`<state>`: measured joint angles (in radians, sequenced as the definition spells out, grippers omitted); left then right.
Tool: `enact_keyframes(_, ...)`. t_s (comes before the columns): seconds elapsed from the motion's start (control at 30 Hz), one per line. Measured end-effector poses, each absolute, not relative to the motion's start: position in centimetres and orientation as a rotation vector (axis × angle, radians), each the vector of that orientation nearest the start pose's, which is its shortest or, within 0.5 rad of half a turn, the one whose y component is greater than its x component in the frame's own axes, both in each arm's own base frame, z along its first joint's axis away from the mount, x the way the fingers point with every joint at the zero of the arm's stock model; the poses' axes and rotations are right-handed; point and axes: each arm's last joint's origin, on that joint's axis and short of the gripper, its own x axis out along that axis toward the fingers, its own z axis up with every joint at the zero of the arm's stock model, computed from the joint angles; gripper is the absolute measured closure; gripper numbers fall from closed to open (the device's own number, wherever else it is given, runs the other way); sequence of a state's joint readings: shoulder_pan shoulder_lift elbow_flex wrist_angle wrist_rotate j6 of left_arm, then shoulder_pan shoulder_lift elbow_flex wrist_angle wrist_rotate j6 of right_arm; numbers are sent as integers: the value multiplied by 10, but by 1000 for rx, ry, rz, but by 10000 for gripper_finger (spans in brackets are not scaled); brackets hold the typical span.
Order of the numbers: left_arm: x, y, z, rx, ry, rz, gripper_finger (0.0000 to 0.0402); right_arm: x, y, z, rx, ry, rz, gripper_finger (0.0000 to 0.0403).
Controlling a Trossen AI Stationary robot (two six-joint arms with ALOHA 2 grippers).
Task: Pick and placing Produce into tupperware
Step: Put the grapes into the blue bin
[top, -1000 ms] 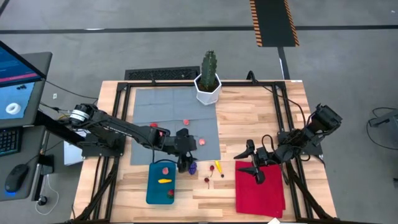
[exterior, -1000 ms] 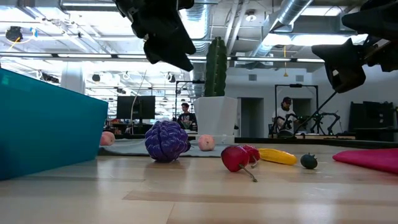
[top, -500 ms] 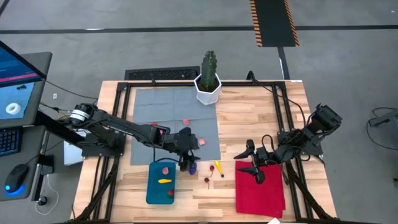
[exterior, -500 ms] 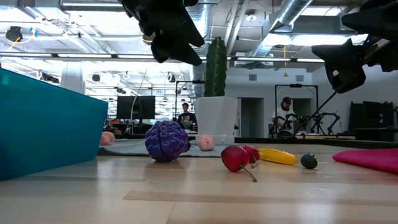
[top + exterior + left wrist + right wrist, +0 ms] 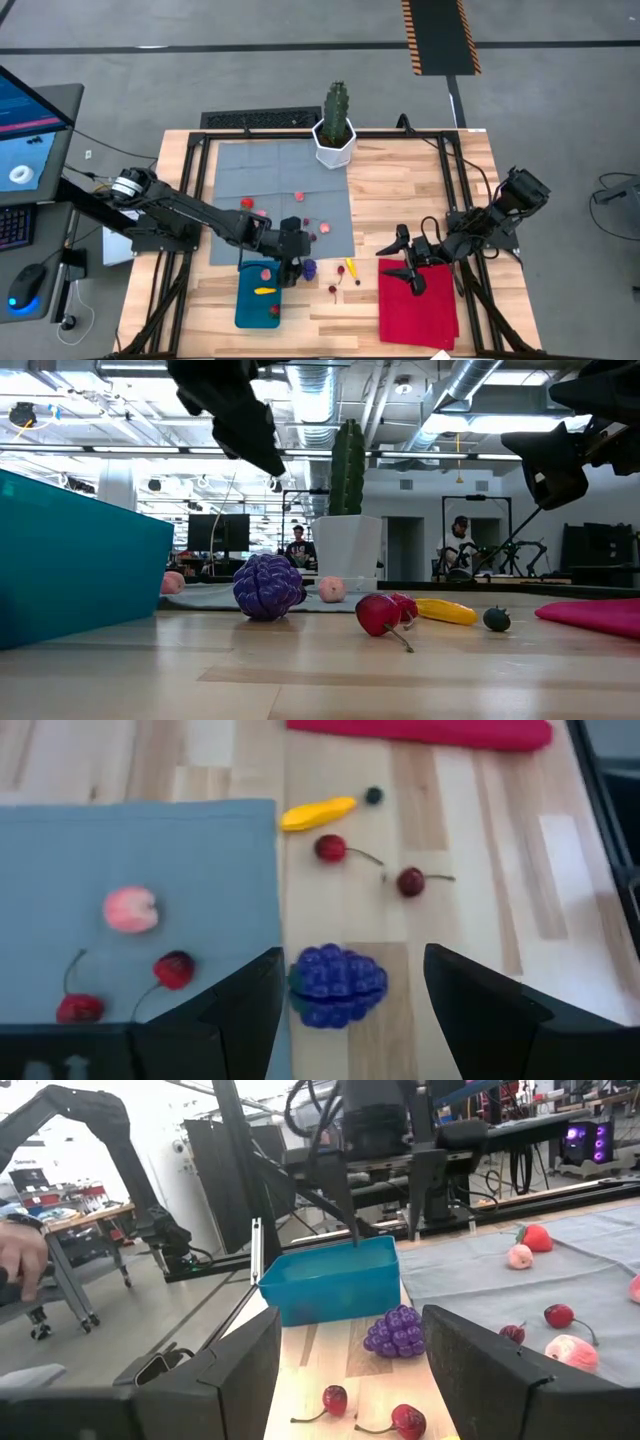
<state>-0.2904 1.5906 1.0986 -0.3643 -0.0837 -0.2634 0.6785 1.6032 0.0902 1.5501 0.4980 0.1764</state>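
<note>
You are partway through. The blue tub (image 5: 260, 294), at lower centre-left of the high view, holds three pieces: pink, yellow, red. Your left pincer (image 5: 290, 268) hangs released and empty beside the grape bunch (image 5: 309, 268). Cherries (image 5: 333, 289), a yellow piece (image 5: 351, 268) and fruit on the grey mat (image 5: 240, 190) remain. Your right pincer (image 5: 411, 277) waits released over the red cloth (image 5: 417, 309).

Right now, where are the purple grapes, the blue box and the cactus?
Purple grape bunch (image 5: 337, 986): left wrist view, middle of the bunch.
Blue tupperware (image 5: 335, 1283): right wrist view, its front wall.
Cactus (image 5: 335, 106): high view, green stem.
</note>
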Motion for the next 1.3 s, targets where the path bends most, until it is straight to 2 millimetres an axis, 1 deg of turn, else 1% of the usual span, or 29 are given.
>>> enact_keyframes(0.13,314,-97,229,-63,902,-53,170,161,112,130,197,-15,183,138)
enact_keyframes(0.33,312,-99,227,-44,904,15,170,161,112,130,214,-13,183,138)
enact_keyframes(0.43,315,-103,216,-8,940,18,170,161,112,130,222,-13,183,138)
enact_keyframes(0.53,320,-112,201,129,957,-48,170,162,113,130,224,-14,184,138)
enact_keyframes(0.6,320,-116,190,198,1008,-75,170,162,113,130,224,-15,184,138)
enact_keyframes(0.67,324,-119,183,208,1048,-61,170,162,113,130,224,-14,184,138)
enact_keyframes(0.73,327,-122,187,217,1041,-63,170,162,113,130,223,-13,184,138)
enact_keyframes(0.83,330,-129,189,313,1020,-69,171,162,113,129,220,-7,183,138)
enact_keyframes(0.9,329,-132,191,334,1015,-61,171,162,113,129,226,-7,183,138)
enact_keyframes(0.97,335,-134,200,277,966,-15,171,162,113,129,225,-4,183,138)
enact_keyframes(1.07,341,-131,210,125,943,65,171,162,113,129,226,-4,183,138)
enact_keyframes(1.13,347,-131,215,-26,877,110,171,162,113,130,230,-9,183,138)
enact_keyframes(1.2,351,-130,218,-219,824,169,171,162,113,130,231,-11,183,138)
enact_keyframes(1.3,354,-128,219,-501,819,217,171,164,114,132,238,-22,185,138)
